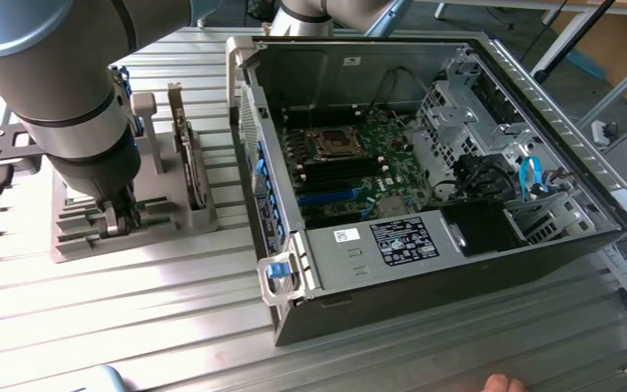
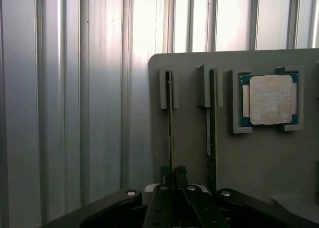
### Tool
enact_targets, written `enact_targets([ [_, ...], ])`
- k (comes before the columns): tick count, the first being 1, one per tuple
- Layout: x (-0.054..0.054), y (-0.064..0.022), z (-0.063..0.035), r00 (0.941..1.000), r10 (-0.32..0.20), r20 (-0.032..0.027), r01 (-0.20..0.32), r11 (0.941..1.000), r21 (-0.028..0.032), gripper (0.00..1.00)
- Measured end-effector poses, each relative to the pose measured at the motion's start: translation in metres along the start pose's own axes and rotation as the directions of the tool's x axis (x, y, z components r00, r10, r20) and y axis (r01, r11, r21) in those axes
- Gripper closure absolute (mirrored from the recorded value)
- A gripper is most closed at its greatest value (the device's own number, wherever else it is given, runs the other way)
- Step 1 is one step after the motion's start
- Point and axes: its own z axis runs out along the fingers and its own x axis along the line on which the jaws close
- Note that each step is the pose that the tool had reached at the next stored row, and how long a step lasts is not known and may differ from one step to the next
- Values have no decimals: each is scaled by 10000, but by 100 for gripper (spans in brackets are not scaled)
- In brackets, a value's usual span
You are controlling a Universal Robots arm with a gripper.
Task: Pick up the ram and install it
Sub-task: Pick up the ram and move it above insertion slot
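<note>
Item: the ram point(image 2: 170, 133), one thin green stick, standing on its long edge in the outer slot of the grey holder point(image 2: 249, 158), on the ribbed metal table point(image 1: 128, 327) just beside the open computer case point(image 1: 357, 261). Orientation: long axis level with the table and running along the slot, from my gripper point(image 2: 172, 174) both ways to the slot's end posts. The wrist view takes it edge-on as a narrow line, flat faces turned sideways toward my pads. Jaws: set narrow, one fingertip on each face of the ram near its middle, no gap visible, so I take this as a pinch on the stick, which sits in its slot. In the exterior view my gripper point(image 1: 117, 219) stands low over the holder point(image 1: 85, 237). Neighbours: a second board point(image 2: 212, 138) edge-on in the next slot, close by; a processor chip point(image 2: 269, 99) in its square pocket further along. Hazards, as I judge them: an uneven lift could let the stick tilt or bind against the slot walls; any sideways drift could knock the neighbouring board; a slanted stick would meet the memory slots point(image 1: 341, 171) crooked and strain its thin board.
</note>
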Motion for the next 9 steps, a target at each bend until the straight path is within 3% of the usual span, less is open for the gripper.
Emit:
enact_targets([
  [9, -2, -16, -105, 10000, -1, 1, 1, 10000, 1, 86],
])
